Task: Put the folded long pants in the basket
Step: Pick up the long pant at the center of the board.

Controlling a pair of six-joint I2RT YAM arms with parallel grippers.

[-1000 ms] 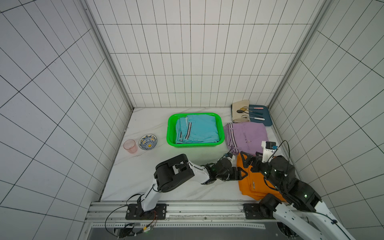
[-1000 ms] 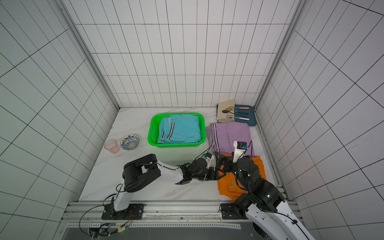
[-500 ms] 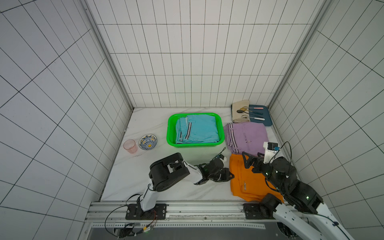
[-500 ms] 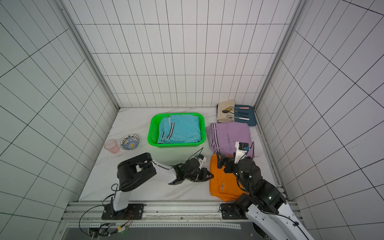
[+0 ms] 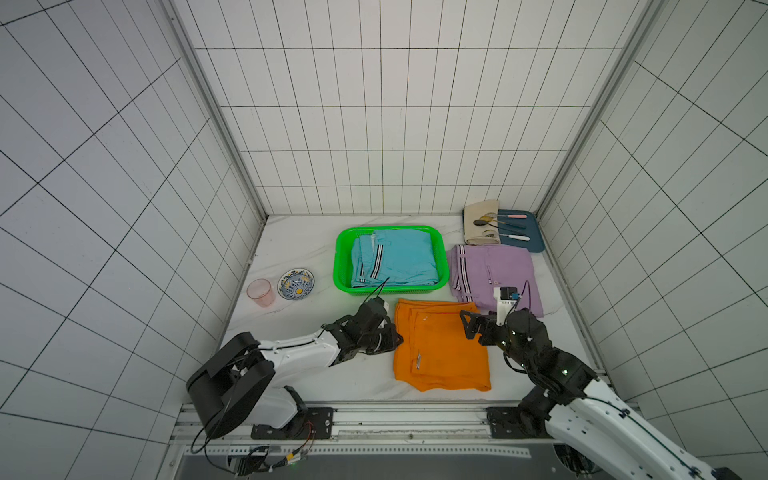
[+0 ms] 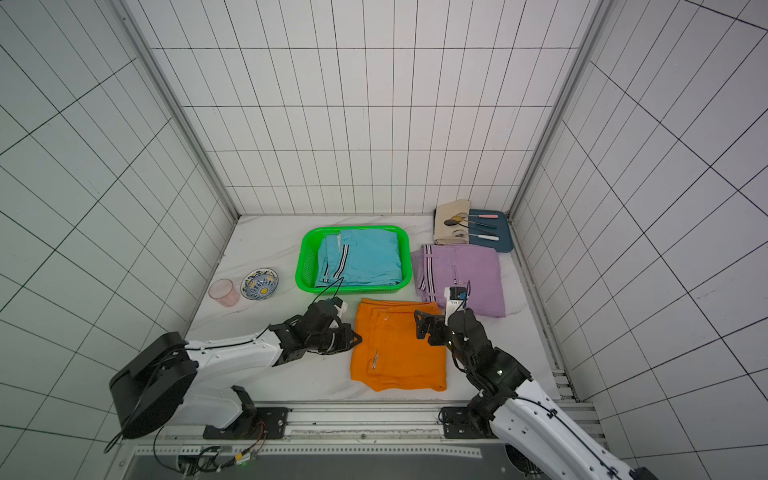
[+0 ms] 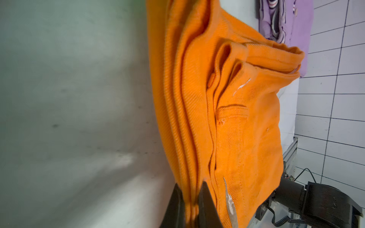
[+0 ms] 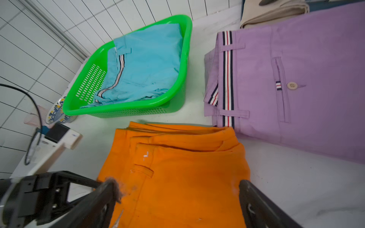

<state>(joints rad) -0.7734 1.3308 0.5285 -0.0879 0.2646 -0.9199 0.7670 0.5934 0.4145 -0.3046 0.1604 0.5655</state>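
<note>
Left claw (image 7: 190, 189) now pinches the orange pants (image 5: 440, 349) by their left edge, having dragged them across the desk (image 5: 299, 249) to just before the basket (image 5: 341, 266) | right claw (image 5: 467, 326) spread wide over the opposite edge | teal pants (image 5: 399, 257) already inside, lilac pants (image 5: 494, 270) waiting | lift likely next

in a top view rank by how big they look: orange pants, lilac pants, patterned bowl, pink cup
1. orange pants and lilac pants: near alike; orange is nearer the camera, so unranked
2. patterned bowl
3. pink cup
</note>
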